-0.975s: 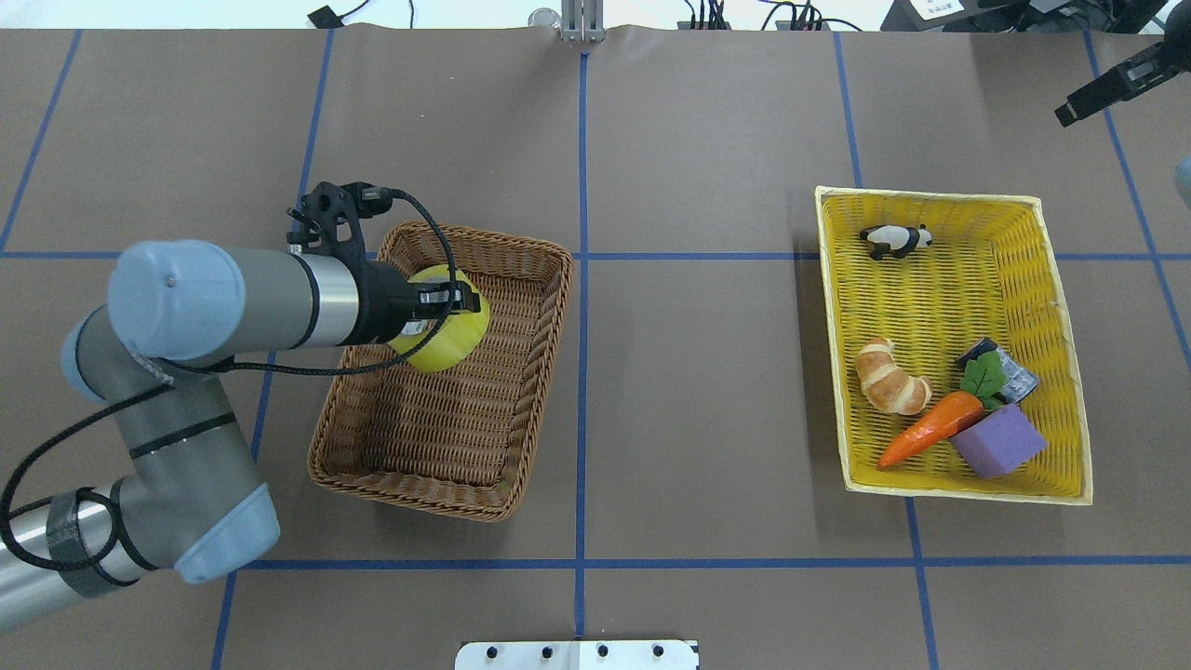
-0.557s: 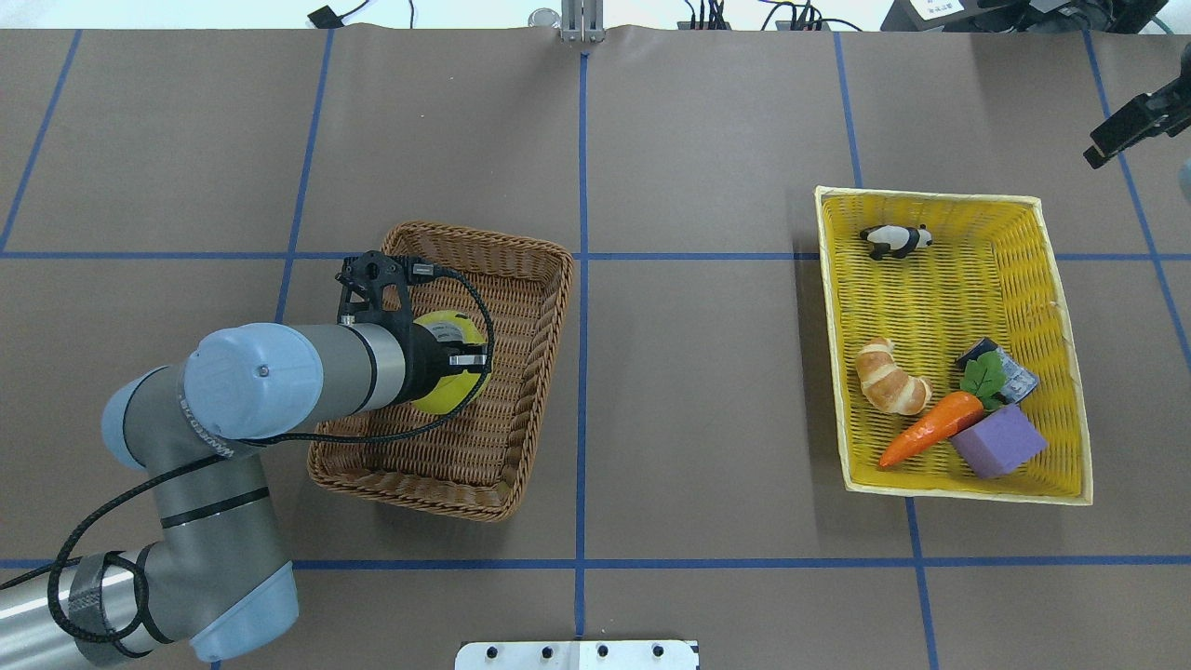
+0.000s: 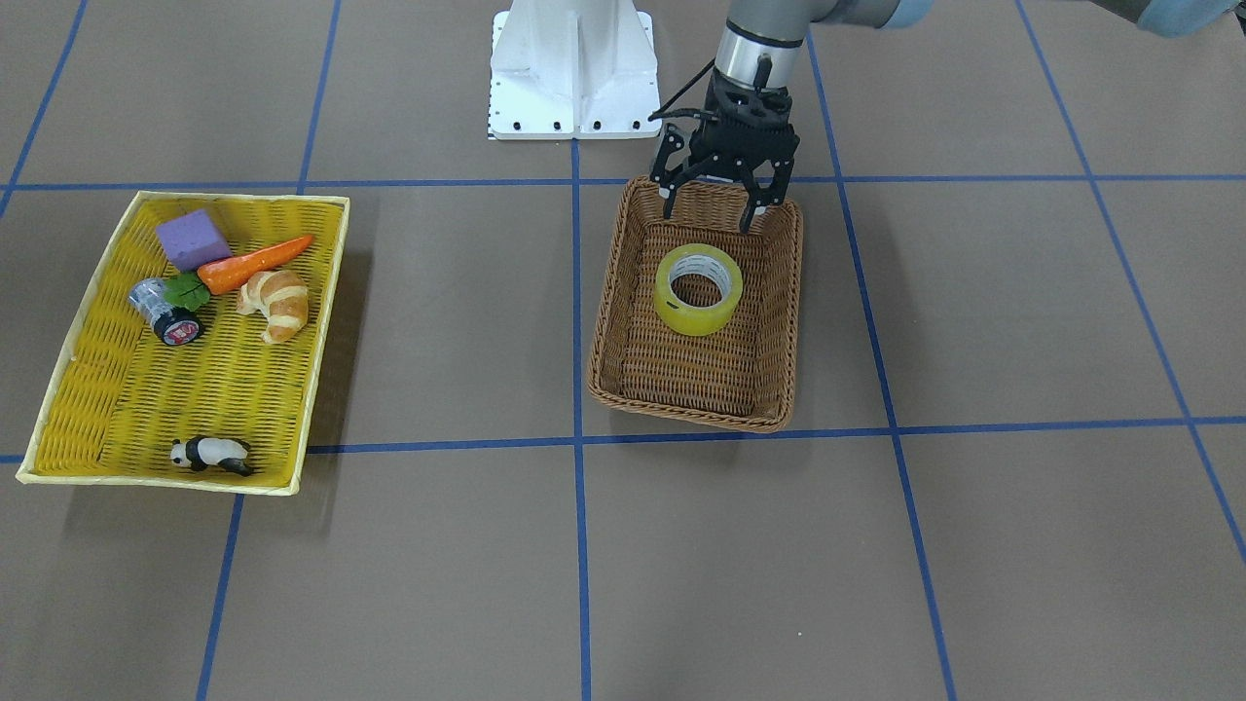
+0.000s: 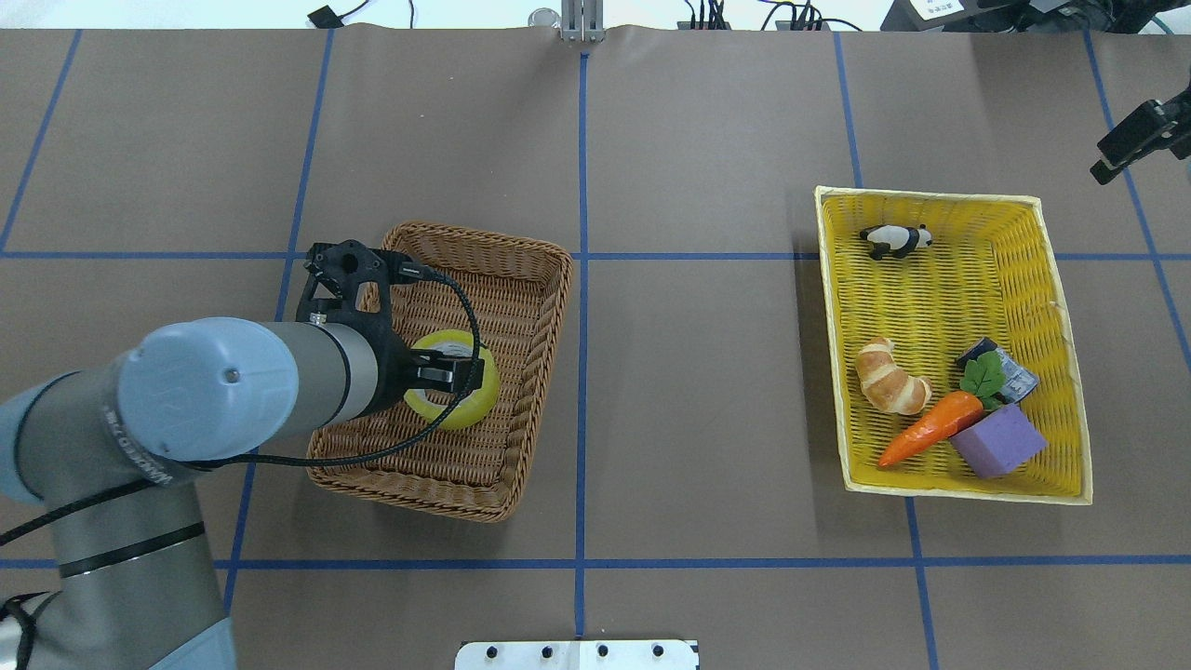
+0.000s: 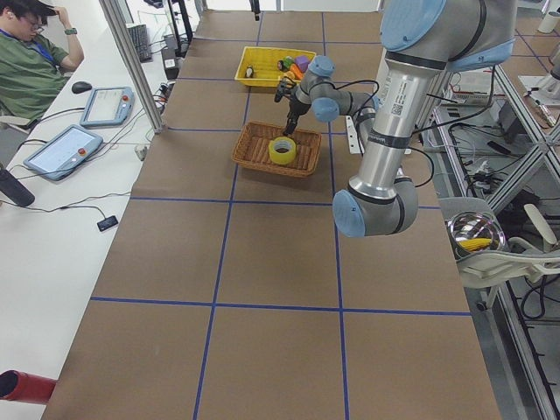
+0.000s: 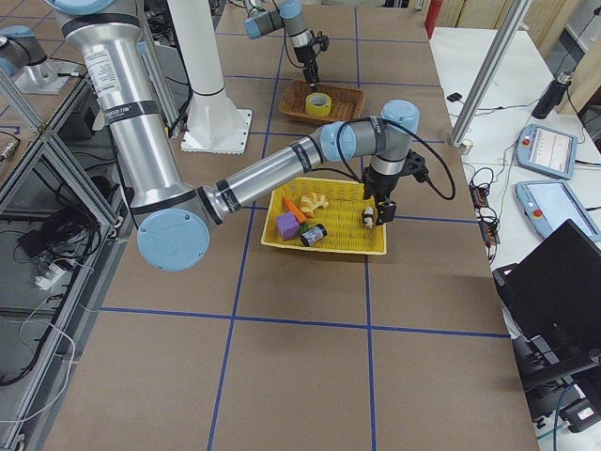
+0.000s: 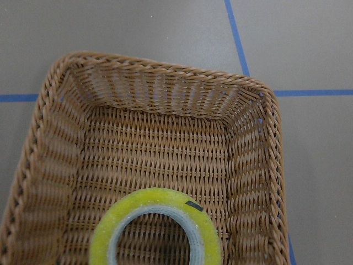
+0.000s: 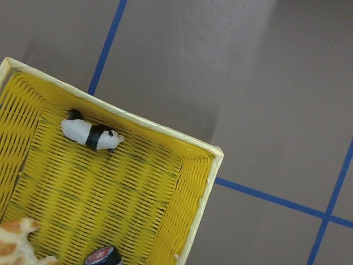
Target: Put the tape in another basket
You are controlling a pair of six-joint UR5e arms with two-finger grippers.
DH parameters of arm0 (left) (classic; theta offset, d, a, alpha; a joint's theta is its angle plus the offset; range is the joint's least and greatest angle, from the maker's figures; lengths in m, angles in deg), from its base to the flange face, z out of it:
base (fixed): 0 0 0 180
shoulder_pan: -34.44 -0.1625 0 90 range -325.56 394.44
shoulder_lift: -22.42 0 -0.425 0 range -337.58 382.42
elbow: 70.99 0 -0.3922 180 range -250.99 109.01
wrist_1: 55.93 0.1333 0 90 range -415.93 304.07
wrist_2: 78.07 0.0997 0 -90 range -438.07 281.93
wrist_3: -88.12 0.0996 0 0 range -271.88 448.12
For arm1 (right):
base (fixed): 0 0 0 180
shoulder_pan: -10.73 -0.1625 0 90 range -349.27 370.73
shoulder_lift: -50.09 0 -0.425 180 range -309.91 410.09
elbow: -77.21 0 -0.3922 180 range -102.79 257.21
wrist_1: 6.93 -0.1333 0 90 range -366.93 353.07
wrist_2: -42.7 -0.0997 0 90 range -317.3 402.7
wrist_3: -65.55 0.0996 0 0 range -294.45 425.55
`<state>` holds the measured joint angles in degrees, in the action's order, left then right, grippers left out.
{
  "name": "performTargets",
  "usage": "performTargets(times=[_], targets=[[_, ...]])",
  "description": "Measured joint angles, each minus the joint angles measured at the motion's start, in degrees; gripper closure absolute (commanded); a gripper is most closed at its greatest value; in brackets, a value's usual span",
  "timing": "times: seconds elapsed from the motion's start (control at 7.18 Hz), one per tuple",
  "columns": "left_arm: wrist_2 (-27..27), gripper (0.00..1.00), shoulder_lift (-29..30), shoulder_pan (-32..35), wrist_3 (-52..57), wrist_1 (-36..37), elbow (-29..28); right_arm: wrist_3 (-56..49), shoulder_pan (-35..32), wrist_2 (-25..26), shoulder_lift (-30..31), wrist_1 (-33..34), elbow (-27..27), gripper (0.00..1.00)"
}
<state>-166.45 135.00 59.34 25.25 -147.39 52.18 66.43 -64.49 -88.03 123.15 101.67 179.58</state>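
The tape (image 3: 698,289), a yellowish ring with a white core, lies flat on the floor of the brown wicker basket (image 3: 693,414). It also shows in the left wrist view (image 7: 160,201) and partly under the wrist in the overhead view (image 4: 470,409). My left gripper (image 3: 710,219) is open and empty. It hangs over the basket's robot-side end, apart from the tape. My right gripper (image 6: 382,211) hovers by the far end of the yellow tray (image 4: 930,196), at the overhead view's right edge (image 4: 1130,144). It is open.
The yellow tray (image 3: 326,321) holds a purple block (image 3: 190,239), a carrot (image 3: 258,263), a croissant (image 3: 277,302), a small silver cylinder (image 3: 165,313) and a toy panda (image 3: 209,454). Bare brown table lies between tray and basket.
My left gripper lowered the tape into the brown basket, let it go and drew back toward the robot. My right gripper shifted toward the overhead view's right edge.
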Motion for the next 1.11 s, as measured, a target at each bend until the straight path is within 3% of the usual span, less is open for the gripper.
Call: performTargets(times=[0.28,0.42,0.7,0.97,1.11], targets=[[-2.2,0.01,-0.6,5.1,4.9,9.3,4.9,-2.8,-2.0,-0.4,2.6,0.5,0.3,0.0],[-6.0,0.01,-1.1,10.0,7.7,12.4,5.3,-4.1,-3.2,-0.9,4.8,0.2,0.6,0.0],[-19.0,0.01,-6.6,23.5,19.8,15.1,5.2,-4.3,-5.1,-2.5,8.0,-0.3,0.7,0.0],[-25.3,0.01,-15.3,36.3,32.2,14.9,3.1,-4.3,-5.5,-2.6,8.0,-0.5,-0.6,0.0],[-28.4,0.01,-17.1,42.7,39.7,14.7,-1.2,-4.3,-6.0,-2.4,8.2,-1.4,-1.5,0.0]])
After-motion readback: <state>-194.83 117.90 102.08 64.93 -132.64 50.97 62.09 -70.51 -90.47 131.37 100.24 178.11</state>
